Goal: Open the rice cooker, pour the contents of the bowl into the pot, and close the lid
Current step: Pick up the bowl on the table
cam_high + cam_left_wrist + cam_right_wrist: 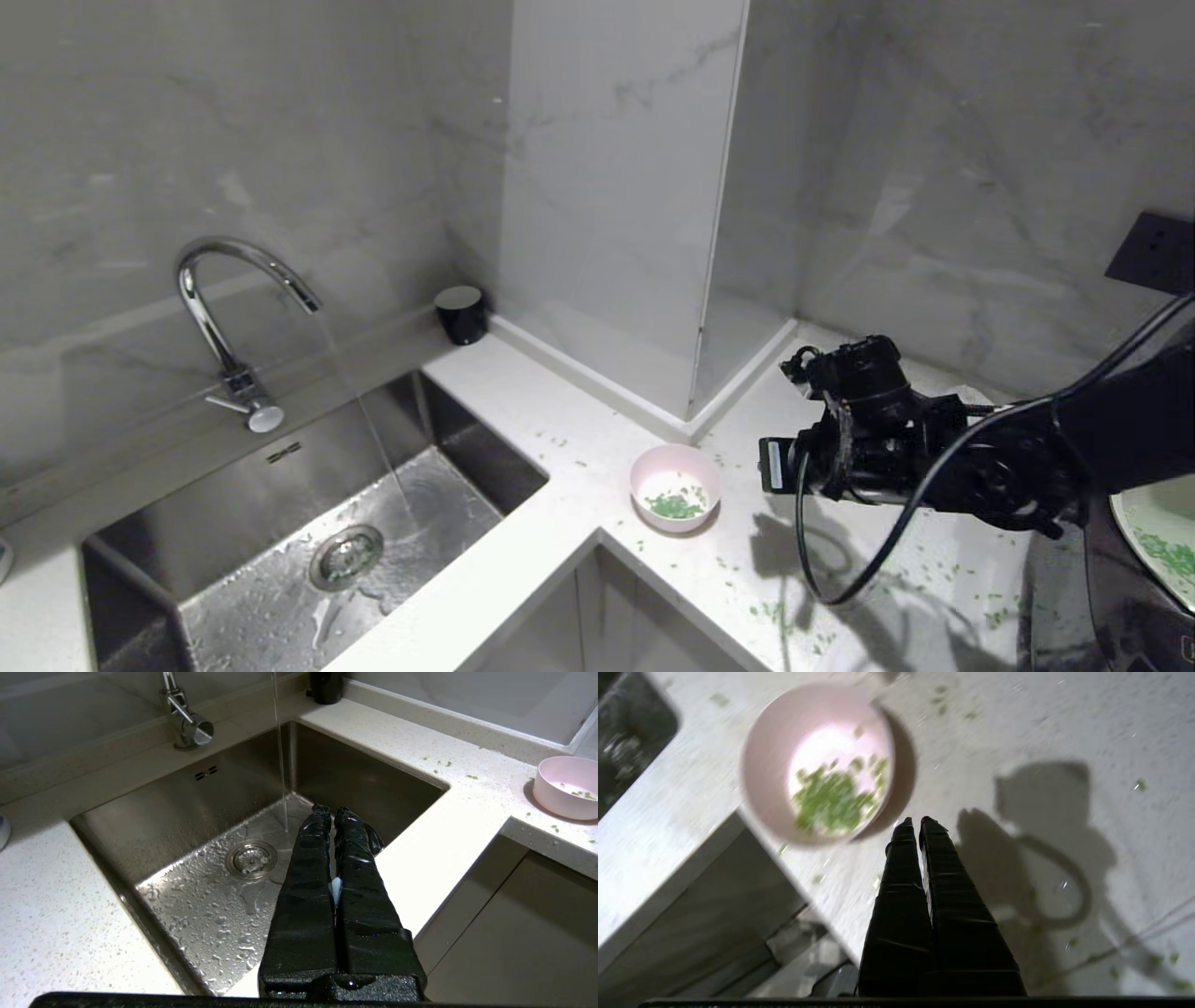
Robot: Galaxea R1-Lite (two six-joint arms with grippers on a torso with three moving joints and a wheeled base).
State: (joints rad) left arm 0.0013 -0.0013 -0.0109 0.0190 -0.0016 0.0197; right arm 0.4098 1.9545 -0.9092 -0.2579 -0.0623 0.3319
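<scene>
While cooker [1102, 597] stands open, pot [1162, 541] part-filled: bowl [675, 486] keeps grains [674, 506], just ahead of right jaws [914, 821], shut, empty. Left jaws [331, 810] shut, empty, in front of sink [140, 826]. Remaining: pour, close lid.

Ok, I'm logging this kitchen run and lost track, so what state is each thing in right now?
Tap: running, water streaming into the sink.
Sink: wet, drain unplugged.
Bowl: upright on the counter, some green grains inside.
Counter: grains scattered on it.
Rice cooker: open, grains in its pot.
Right gripper: jaws shut, empty, beside the bowl.
Left gripper: jaws shut, in front of the sink.
</scene>
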